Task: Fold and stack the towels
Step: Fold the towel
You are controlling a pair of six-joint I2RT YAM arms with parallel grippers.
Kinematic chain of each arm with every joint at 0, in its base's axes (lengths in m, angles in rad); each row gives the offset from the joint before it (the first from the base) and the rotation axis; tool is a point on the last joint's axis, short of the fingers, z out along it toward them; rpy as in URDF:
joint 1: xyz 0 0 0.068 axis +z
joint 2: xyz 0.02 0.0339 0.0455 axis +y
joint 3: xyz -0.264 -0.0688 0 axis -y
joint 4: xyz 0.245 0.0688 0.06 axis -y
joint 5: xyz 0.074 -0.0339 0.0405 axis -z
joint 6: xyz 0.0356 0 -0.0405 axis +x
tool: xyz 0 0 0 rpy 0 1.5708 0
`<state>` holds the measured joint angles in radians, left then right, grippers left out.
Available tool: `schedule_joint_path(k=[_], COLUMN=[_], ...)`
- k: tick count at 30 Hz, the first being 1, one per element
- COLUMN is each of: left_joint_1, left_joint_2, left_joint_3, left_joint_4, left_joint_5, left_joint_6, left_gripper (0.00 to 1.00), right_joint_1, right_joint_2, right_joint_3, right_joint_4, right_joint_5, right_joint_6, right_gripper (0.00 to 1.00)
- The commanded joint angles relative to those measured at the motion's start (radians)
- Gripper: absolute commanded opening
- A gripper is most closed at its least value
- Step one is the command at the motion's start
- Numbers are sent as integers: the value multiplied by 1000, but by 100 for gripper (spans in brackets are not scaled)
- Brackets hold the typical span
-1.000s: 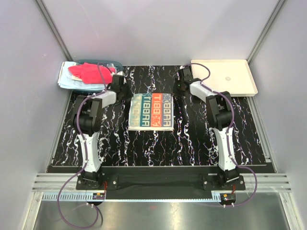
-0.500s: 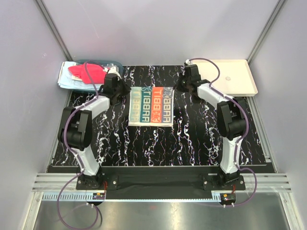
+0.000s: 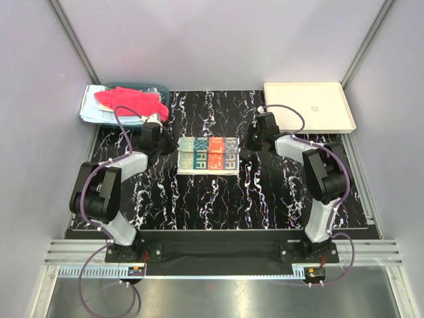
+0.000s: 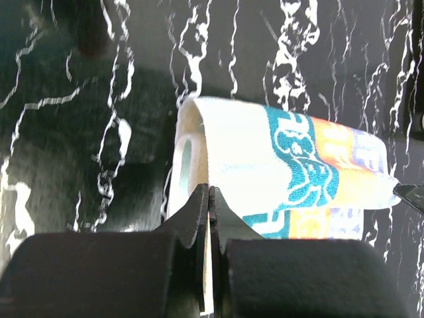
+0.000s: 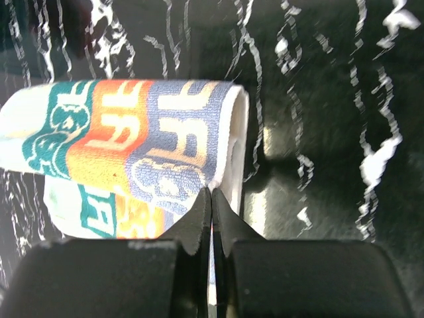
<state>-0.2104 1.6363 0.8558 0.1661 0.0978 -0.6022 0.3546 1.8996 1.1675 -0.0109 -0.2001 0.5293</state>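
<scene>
A patterned towel [image 3: 209,154] with teal, orange and blue stripes and pale letters lies mid-table, its far part folded over toward me. My left gripper [image 3: 161,143] is shut on its left corner, and the cloth [image 4: 278,165] curls over ahead of the jaws [image 4: 209,199]. My right gripper [image 3: 254,141] is shut on its right corner; the folded towel [image 5: 132,132] shows left of my right gripper [image 5: 211,199]. A red-pink towel [image 3: 126,101] lies on a light blue towel [image 3: 93,106] at the far left.
A teal plastic basket [image 3: 158,87] sits under the towel pile at the back left. A cream tray [image 3: 308,106] stands at the back right. The black marbled mat [image 3: 218,192] covers the table; grey walls close in on both sides.
Both grippers have pulled the towel's far edge toward me, folding it partway. The visible towel is now shorter front to back.
</scene>
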Motion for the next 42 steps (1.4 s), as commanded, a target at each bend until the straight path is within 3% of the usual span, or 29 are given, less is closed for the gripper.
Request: schedule_joint_path(k=[1,42], left_joint_1=[-3,-44], left_joint_2=[-61,-227], left_joint_3=[-41,-282], left_joint_4=[75,105], left_joint_5=[-44,-50], left_joint_6=[-7,-1], left_gripper=[0,0], right_joint_1=[23,106], right_joint_2=[-85,-243], right_joint_3=[-46,-267], right_joint_4=[83,112], right_joint_5=[30,122], right_joint_6=[21,69], right_gripper=[0,0])
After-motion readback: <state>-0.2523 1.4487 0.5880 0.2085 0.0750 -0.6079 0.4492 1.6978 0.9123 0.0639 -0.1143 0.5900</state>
